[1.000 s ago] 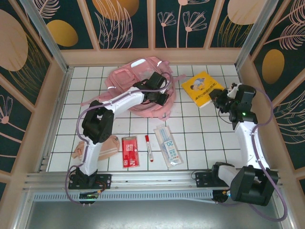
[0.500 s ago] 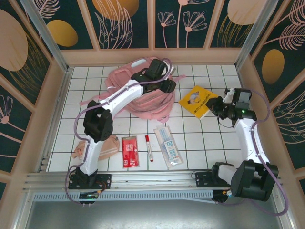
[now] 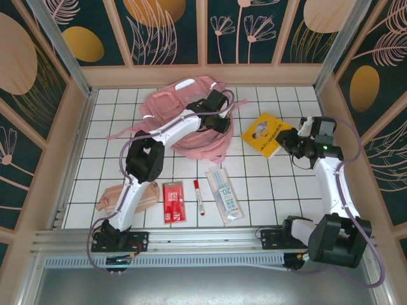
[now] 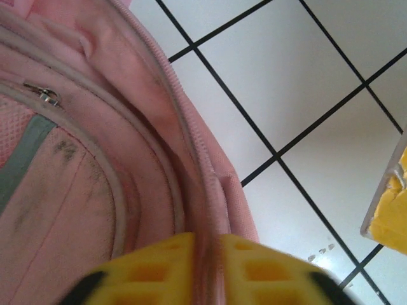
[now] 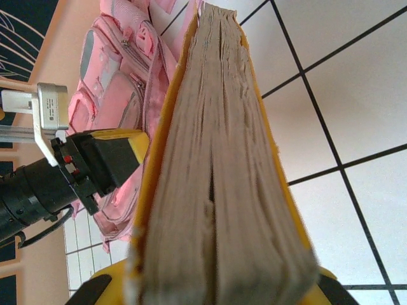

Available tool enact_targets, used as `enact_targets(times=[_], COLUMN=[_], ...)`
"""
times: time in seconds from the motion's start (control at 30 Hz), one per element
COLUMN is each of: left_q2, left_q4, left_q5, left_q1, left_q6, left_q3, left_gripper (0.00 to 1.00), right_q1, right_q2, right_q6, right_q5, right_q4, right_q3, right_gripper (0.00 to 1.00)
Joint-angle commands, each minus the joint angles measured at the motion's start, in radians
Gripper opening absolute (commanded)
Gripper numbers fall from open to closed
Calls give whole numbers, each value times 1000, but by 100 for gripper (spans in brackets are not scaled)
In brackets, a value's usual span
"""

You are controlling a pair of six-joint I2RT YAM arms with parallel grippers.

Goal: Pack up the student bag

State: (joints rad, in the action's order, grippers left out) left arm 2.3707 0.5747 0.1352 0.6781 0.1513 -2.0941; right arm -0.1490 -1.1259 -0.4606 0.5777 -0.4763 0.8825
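Your backpack [image 3: 166,105] lies flat against the far edge of the tabletop [image 3: 286,184], a little left of the middle, with one strap trailing toward the left edge.

Your left gripper [image 3: 220,122] sits on the backpack's right rim. In the left wrist view its yellow fingers [image 4: 159,260] stand almost together with the pink zip seam pinched between them, so it is holding the backpack by that edge. A grey strip and a small metal zip pull show on the fabric nearby.

Your right gripper [image 3: 292,141] is clamped on a yellow book [image 3: 266,130], gripping the corner nearest the right edge. The book lies just beside the backpack's right side. From the right wrist view you look straight along its page edges. Whether the book rests on the tiles you cannot tell.

Along the near edge, from left to right, lie a peach pouch [image 3: 130,196] partly under your left arm, a red packet [image 3: 173,202], a red pen [image 3: 199,196] and a clear packet [image 3: 224,194], each apart from the next.
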Motion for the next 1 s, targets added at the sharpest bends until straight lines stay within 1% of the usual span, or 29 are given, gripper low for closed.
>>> enact_targets(times=[0.0,0.07,0.1,0.13,0.17,0.2,0.3,0.33,0.37,0.43,0.47,0.57,0.63,0.7,0.77,0.87,0.97], left_q2=[15,21,25,26,28,30,39,47,56,70,69,38,-1,-51,-105,-178,-243], left_q4=[21,33,41,49,57,58,59,61,67,92,100,110,140,156,160,120,30], left_q5=[42,82,95,101,97,91,62,58,47,31,29,61,42,-21,-115,-247,-349], left_q1=[-5,-5,-6,-5,-5,-5,-8,-8,-10,-15,-18,-25,-25,-26,-26,-26,-22], left_q6=[-20,-39,-44,-45,-41,-36,-33,-36,-35,-34,-36,-64,-110,-150,-200,-270,-326], left_q3=[-32,-36,-35,-35,-34,-31,-24,-26,-34,-62,-73,-87,-128,-172,-230,-290,-287], left_gripper=[6,3,5,11,24,28,34,33,30,8,0,0,0,0,0,0,0], right_q1=[-3,-3,-3,-3,-4,-3,-3,-3,-4,-4,-3,-5,-6,-7,2,26,77], right_q2=[17,15,16,18,20,21,21,21,21,20,18,15,20,23,22,12,-35], right_q6=[-1,14,16,16,14,11,10,12,14,13,13,11,-23,-93,-168,-170,-188], right_q5=[63,75,78,79,81,83,94,96,96,96,102,161,273,402,502,544,571], right_q4=[47,29,25,22,23,23,24,24,22,21,18,21,74,154,227,256,295], right_q3=[52,56,55,52,49,50,54,56,58,62,67,68,32,-23,-73,-87,-75], right_gripper=[0,0,0,0,0,0,0,0,0,0,0,0,0,0,0,0,0])
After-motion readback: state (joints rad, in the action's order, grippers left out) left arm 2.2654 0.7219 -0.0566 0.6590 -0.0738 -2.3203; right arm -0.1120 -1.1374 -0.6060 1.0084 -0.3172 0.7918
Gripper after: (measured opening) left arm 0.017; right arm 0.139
